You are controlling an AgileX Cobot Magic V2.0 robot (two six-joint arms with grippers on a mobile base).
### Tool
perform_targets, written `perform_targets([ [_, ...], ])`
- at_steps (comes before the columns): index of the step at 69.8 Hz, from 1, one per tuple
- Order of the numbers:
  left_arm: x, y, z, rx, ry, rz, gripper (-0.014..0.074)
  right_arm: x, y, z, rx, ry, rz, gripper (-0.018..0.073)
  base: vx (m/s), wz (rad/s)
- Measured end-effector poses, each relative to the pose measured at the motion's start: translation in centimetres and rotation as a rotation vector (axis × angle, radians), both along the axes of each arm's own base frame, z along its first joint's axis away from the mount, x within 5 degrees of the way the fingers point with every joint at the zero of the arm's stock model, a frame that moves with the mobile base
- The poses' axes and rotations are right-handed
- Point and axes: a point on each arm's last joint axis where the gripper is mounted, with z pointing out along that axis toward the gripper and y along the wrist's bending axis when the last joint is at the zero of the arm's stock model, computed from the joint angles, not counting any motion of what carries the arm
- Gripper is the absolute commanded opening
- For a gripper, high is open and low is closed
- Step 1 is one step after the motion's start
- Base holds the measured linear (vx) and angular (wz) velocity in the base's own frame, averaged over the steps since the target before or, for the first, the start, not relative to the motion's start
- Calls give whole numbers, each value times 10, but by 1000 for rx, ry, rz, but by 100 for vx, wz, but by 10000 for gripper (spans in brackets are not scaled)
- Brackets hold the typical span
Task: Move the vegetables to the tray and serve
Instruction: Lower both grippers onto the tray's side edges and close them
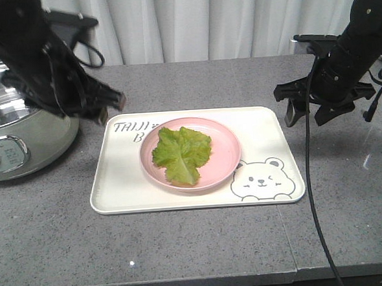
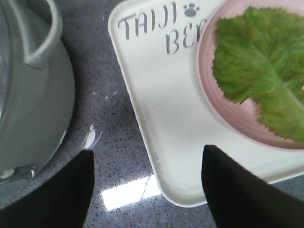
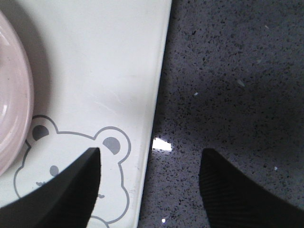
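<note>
The vegetables, one crinkled green lettuce leaf, lie on a round pink plate in the middle of the cream tray. My left gripper hangs open over the tray's far left corner. In the left wrist view its dark fingers straddle the tray's rim, with the leaf ahead on the plate. My right gripper is open above the tray's right edge. In the right wrist view one finger is over the tray and the other over the counter. Neither gripper holds anything.
A pale green electric pot stands on the grey speckled counter just left of the tray, and its wall is close to my left gripper. A bear drawing marks the tray's near right corner. A black cable hangs at the right.
</note>
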Motion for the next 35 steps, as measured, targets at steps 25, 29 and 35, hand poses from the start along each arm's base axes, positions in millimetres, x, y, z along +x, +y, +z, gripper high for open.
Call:
perform_targets([
  [25,10,-4,-42,41,103,8,457,10,0,-29,-6,71,-13,436,0,0],
  [29,12,-4,-45,42,109,15,449,11,0,-30,-7,75,-14,436,0,0],
  [35,16,-2,-52,38,127,27,430,12,0,-33,-9,80,-16,436,0,0],
])
